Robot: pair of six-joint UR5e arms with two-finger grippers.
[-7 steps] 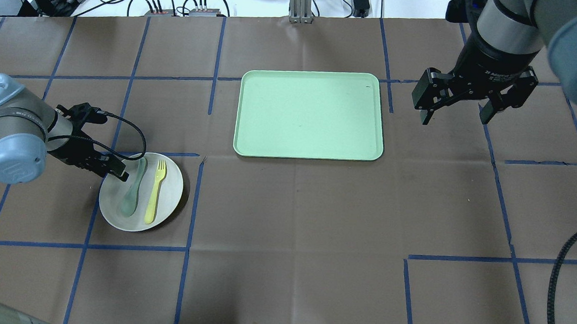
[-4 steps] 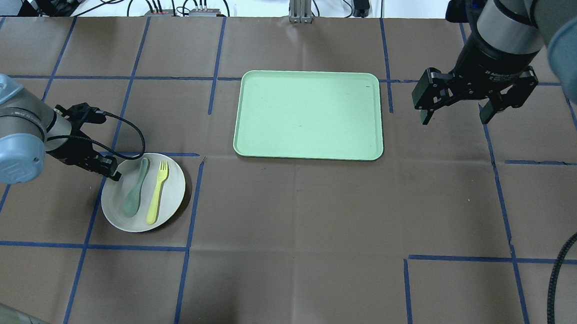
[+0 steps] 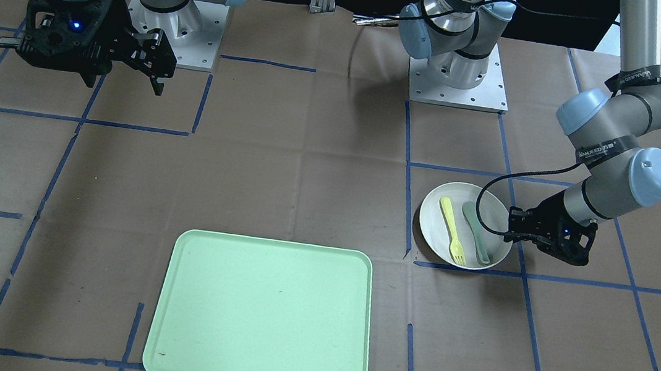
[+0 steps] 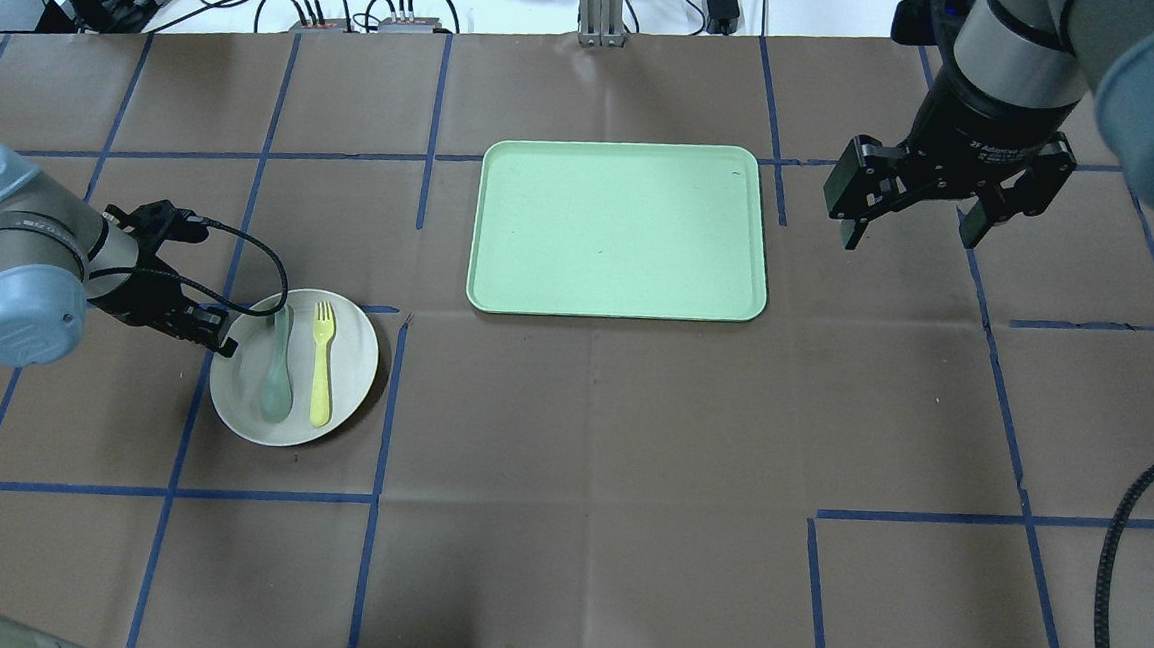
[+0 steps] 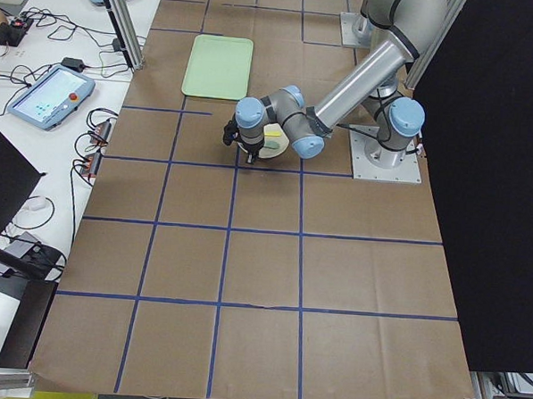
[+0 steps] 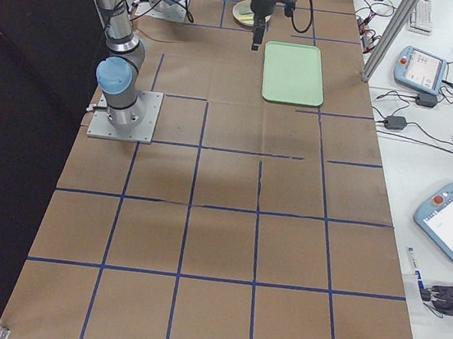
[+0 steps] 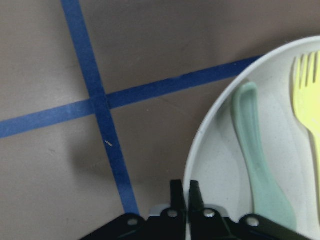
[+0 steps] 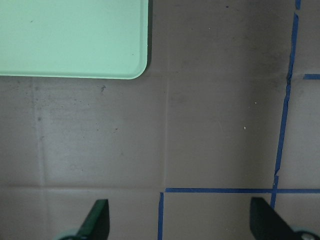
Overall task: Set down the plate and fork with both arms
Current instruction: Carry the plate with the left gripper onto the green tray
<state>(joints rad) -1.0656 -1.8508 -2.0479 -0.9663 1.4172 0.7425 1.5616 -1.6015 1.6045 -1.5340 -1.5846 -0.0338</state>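
Since a second ago the plate (image 4: 355, 356) has slid a little across the brown paper toward 1 o'clock in the overhead view, nearer the tray (image 4: 623, 229), and the cutlery on it has turned so that it now runs almost straight from 6 to 12 o'clock. The left gripper (image 4: 222, 339) has stayed in place and closed its fingers (image 7: 176, 192) on the plate's rim at about 10 o'clock; the wrist camera shows the two black tips pinching that raised edge with almost no gap between them. The fork (image 4: 322, 367) lies inside the plate, tines pointing to 12 o'clock, just to the 3 o'clock side of a grey-green spoon (image 4: 278, 381), and the two lie close together, side by side. The plate sits at roughly 8 o'clock from the tray, well apart from it, and partly covers a blue tape line (image 4: 384, 407) crossing beside it. The right gripper (image 4: 910, 242) has not shifted: it hangs above the table at about 3 o'clock from the tray, its jaws spread wide and holding nothing. Its wrist camera looks down on bare paper, tape lines and one rounded corner of the tray. The tray itself lies flat, with nothing on it.
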